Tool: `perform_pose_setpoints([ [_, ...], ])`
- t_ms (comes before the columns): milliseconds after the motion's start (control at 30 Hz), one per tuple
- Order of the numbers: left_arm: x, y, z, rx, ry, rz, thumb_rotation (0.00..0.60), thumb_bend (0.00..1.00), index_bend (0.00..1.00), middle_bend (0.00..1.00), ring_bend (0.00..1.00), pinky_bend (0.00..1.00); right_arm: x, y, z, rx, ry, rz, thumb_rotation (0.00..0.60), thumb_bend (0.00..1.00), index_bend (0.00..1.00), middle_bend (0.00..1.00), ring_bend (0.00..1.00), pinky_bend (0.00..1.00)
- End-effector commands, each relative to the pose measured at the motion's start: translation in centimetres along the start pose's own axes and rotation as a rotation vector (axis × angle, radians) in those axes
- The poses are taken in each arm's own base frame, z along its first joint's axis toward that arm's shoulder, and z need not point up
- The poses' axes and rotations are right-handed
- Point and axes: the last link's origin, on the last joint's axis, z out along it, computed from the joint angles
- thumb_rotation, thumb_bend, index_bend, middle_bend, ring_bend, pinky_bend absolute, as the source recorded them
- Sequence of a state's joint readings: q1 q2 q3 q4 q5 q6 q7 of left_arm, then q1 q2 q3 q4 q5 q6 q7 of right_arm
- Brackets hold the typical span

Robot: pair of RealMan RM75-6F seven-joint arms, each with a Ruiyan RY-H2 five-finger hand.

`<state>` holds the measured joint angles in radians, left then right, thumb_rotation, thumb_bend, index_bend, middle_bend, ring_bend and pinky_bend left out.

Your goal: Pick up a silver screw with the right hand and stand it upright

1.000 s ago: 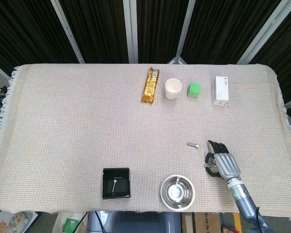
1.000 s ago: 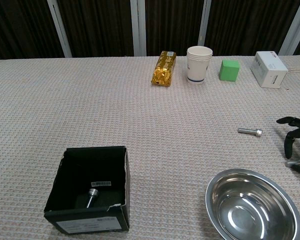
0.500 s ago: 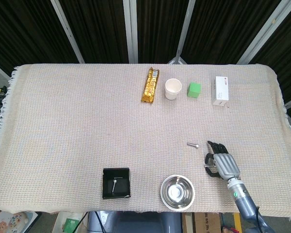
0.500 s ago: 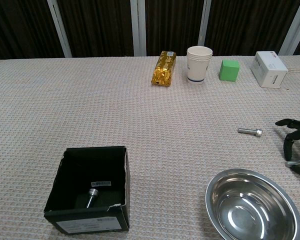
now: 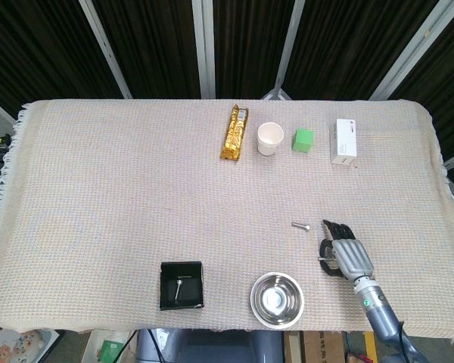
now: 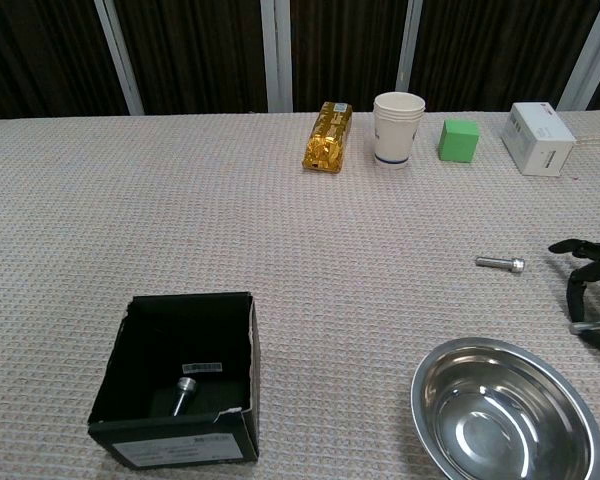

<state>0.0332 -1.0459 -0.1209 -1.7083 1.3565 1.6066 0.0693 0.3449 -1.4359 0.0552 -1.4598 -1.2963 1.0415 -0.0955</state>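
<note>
Grasp step judged in hand. Silver screw (image 5: 301, 225) was seen lying flat on the woven cloth (image 5: 121, 189), just left of the right hand (image 5: 343, 254), a second one held between thumb and fingers. Next: lift the held one, stand it upright.

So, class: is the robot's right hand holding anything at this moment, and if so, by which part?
A second silver screw is held, between the thumb and fingers. The right hand grips it beside the other silver screw, which lies flat on the cloth, untouched.
</note>
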Motion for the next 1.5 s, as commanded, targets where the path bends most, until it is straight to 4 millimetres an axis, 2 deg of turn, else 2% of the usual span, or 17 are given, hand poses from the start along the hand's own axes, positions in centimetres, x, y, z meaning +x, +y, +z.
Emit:
perform_pose_setpoints([
  [33,0.0,0.0,0.0,0.001,0.0,0.0,0.6,0.04,0.04,0.07,0.02,0.13,0.1,0.0,0.0,0.002,0.001,-0.001,0.6,0.4,0.59,0.0,0.0,0.0],
  [433,0.0,0.0,0.0,-0.001,-0.004,-0.001,0.6,0.04,0.04,0.07,0.02,0.13,2.4,-0.2,-0.1,0.007,0.04,0.071,0.6,0.4,0.59,0.0,0.0,0.0],
  [1033,0.0,0.1,0.0,0.001,-0.004,0.002,0.6,0.04,0.05,0.07,0.02,0.13,4.9,1.6,0.7,-0.086,0.059,0.2,0.6,0.4,0.59,0.0,0.0,0.0],
  [1233,0.0,0.1,-0.1,0.0,-0.004,0.002,0.6,0.04,0.05,0.07,0.02,0.13,5.4,2.0,1.1,-0.11,0.053,0.4,0.6,0.4,0.59,0.0,0.0,0.0],
  [1500,0.0,0.1,-0.1,0.0,-0.004,0.002,0.6,0.04,0.05,0.07,0.02,0.13,5.2,3.5,1.7,-0.127,0.124,0.663,0.6,0.4,0.59,0.0,0.0,0.0],
])
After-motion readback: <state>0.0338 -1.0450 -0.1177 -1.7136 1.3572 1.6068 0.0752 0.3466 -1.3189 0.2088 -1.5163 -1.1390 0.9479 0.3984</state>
